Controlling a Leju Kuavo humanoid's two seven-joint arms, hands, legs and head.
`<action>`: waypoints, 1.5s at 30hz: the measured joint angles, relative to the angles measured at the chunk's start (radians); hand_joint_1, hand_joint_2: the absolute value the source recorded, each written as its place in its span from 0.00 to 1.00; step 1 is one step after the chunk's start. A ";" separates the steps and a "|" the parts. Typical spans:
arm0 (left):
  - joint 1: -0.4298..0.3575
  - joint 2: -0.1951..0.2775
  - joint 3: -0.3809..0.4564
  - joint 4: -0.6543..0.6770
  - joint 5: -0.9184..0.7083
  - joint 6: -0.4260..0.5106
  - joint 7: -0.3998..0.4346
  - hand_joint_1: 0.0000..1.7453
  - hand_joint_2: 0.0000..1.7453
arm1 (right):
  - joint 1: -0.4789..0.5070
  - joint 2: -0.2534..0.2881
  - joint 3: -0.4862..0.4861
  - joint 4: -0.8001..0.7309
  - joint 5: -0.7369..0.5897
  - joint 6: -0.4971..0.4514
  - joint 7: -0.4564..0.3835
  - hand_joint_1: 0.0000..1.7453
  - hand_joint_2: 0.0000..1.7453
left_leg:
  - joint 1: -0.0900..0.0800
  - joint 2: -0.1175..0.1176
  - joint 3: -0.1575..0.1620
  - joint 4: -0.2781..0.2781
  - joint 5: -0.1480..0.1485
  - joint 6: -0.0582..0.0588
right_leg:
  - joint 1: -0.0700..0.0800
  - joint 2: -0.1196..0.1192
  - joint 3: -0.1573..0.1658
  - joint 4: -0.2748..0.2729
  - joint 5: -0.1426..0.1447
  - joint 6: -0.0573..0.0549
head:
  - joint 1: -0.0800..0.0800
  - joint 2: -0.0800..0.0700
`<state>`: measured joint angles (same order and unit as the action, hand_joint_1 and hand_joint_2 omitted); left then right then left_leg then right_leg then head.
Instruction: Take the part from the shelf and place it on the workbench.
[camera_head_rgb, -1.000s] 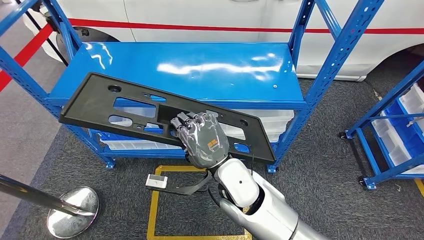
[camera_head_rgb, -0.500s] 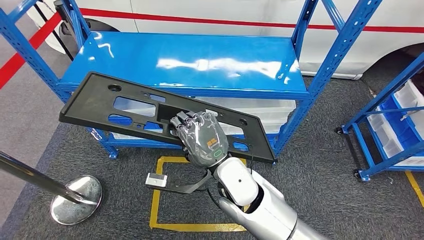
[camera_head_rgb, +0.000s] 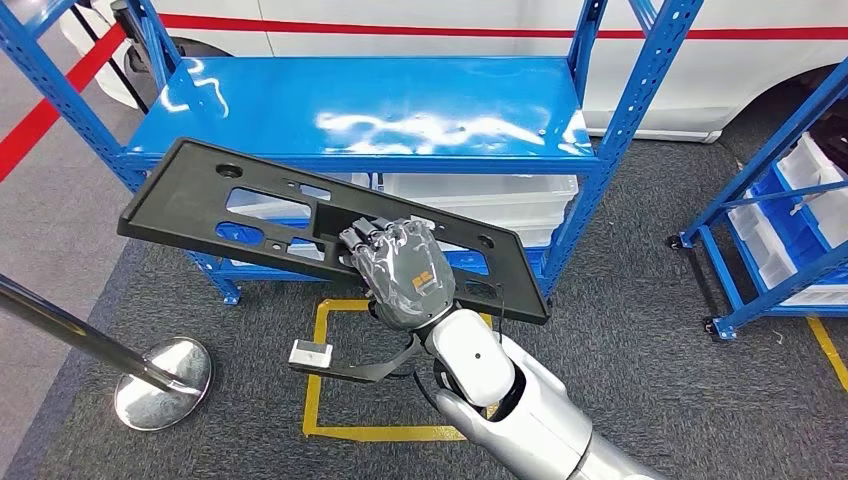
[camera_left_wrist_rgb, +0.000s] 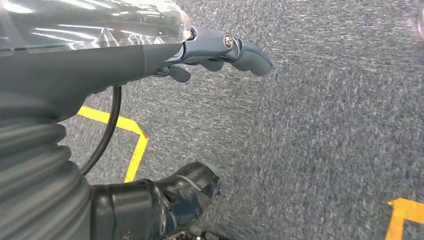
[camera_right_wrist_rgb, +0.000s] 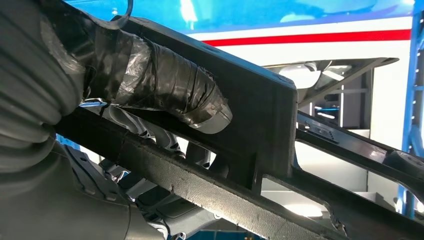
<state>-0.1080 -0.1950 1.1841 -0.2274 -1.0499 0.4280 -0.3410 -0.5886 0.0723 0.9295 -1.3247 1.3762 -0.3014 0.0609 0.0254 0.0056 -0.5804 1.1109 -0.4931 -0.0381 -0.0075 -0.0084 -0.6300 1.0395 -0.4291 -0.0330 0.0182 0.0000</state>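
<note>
The part (camera_head_rgb: 180, 200) is a long black plastic panel with several cutouts. My right hand (camera_head_rgb: 400, 275) grips it near its middle and holds it tilted in the air, in front of the blue shelf (camera_head_rgb: 380, 100) and above the carpet. In the right wrist view the taped thumb (camera_right_wrist_rgb: 165, 85) presses on the panel's rib (camera_right_wrist_rgb: 260, 115), with the other fingers wrapped behind it. My left hand (camera_left_wrist_rgb: 100, 55) hangs over the grey carpet, thumb (camera_left_wrist_rgb: 170, 195) and fingers (camera_left_wrist_rgb: 250, 52) apart, holding nothing.
The blue shelf's top board is bare, with clear bins (camera_head_rgb: 480, 195) below it. A white vehicle (camera_head_rgb: 400, 20) stands behind. A second blue rack with white bins (camera_head_rgb: 800, 230) is at the right. A stanchion base (camera_head_rgb: 160, 385) and a yellow floor square (camera_head_rgb: 315, 380) lie at the near left.
The whole picture has shifted a little, so the camera has moved; the shelf sits slightly higher and more to the left. My right hand keeps the same hold on the part.
</note>
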 joint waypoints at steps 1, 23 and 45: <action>0.000 0.000 0.000 0.000 0.000 0.000 0.000 0.00 1.00 | -0.001 0.001 0.000 0.000 0.000 0.000 0.000 1.00 1.00 | -0.001 -0.002 0.033 -0.053 0.002 0.003 | 0.001 0.000 -0.008 0.006 0.004 0.006 | 0.000 0.000; 0.002 -0.006 0.000 0.000 0.000 0.000 0.002 0.00 1.00 | -0.008 0.006 -0.004 0.011 -0.011 0.000 -0.005 1.00 1.00 | -0.010 -0.001 -0.081 -0.034 0.026 0.019 | 0.005 -0.001 0.077 -0.043 -0.025 -0.016 | 0.000 0.000; -0.003 -0.003 0.000 0.001 0.000 -0.005 -0.014 0.00 1.00 | -0.016 0.009 -0.009 0.034 -0.033 0.000 -0.028 1.00 1.00 | -0.009 0.001 -0.057 -0.090 0.085 0.056 | 0.000 0.004 -0.016 0.205 -0.091 0.036 | 0.000 0.000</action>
<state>-0.1114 -0.1980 1.1842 -0.2266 -1.0496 0.4230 -0.3553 -0.6047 0.0809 0.9205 -1.2905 1.3434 -0.3016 0.0324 0.0167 0.0066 -0.6371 1.0211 -0.4077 0.0181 -0.0078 -0.0045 -0.6457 1.2441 -0.5197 0.0032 0.0186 0.0000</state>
